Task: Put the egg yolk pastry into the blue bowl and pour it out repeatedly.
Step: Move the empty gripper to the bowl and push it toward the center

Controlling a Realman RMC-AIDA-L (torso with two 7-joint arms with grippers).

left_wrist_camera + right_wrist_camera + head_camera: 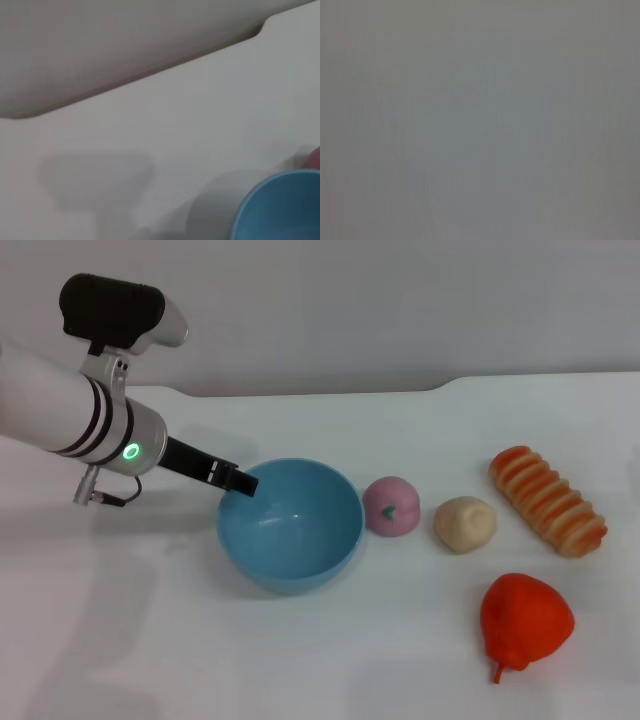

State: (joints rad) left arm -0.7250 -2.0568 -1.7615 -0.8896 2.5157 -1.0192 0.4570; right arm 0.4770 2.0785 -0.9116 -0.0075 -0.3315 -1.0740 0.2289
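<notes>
The blue bowl (290, 525) at centre frame sits empty on the white worktop (120, 640). The left end effector (238, 481) hovers open over its left rim. The egg yolk pastry (465, 523) lies right of centre, well apart from it.

blue bowl (290, 525): 1, centre of frame | egg yolk pastry (465, 523): 1, right of centre | pink bun (391, 505): 1, just right of the bowl | orange-striped ridged bread (547, 500): 1, right side | red strawberry-shaped item (524, 623): 1, lower right | food items: 4 | counter (150, 640): 1
</notes>
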